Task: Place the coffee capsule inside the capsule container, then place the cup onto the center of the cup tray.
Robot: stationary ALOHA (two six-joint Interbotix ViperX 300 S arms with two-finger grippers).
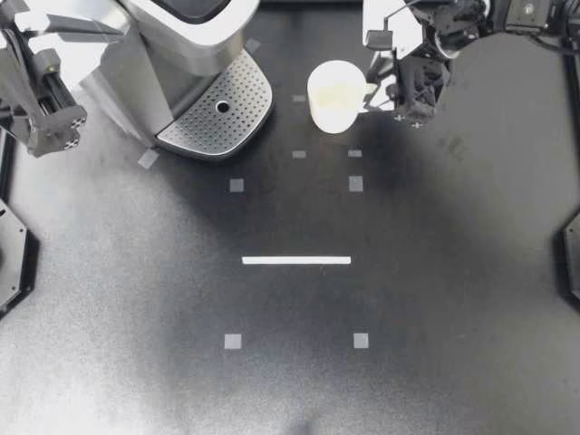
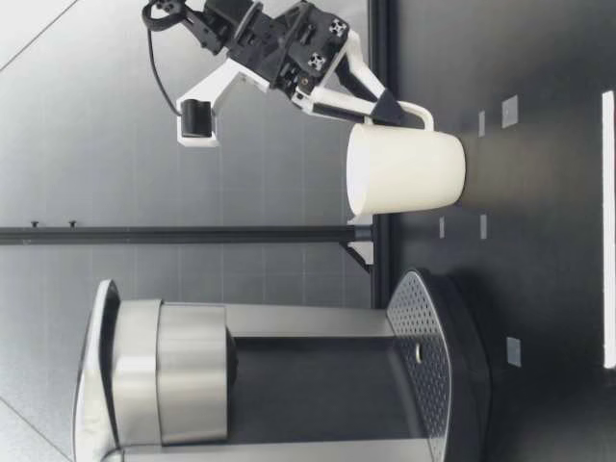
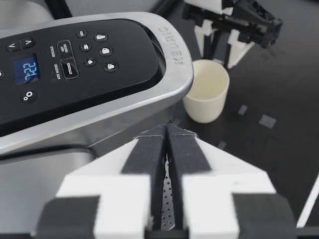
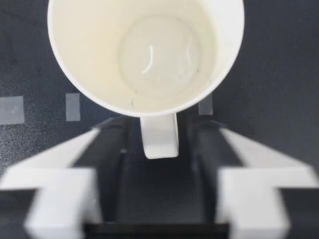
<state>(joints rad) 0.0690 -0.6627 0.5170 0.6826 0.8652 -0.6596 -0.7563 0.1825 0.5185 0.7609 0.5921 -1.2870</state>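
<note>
Within my right end effector [image 1: 373,98] lies the cup [image 1: 333,96] handle.

**One of most things, two claws**

On the desk [image 1: 435,299] I count one white cup [image 1: 335,95] and one coffee machine [image 1: 172,54] with one cup tray [image 1: 217,113]. There are two robot arms, so two claws: the left claw [image 1: 56,130] and the right claw [image 1: 391,101]. On the surface I count one white strip [image 1: 296,260] and nine small grey squares [image 1: 236,185].
</note>
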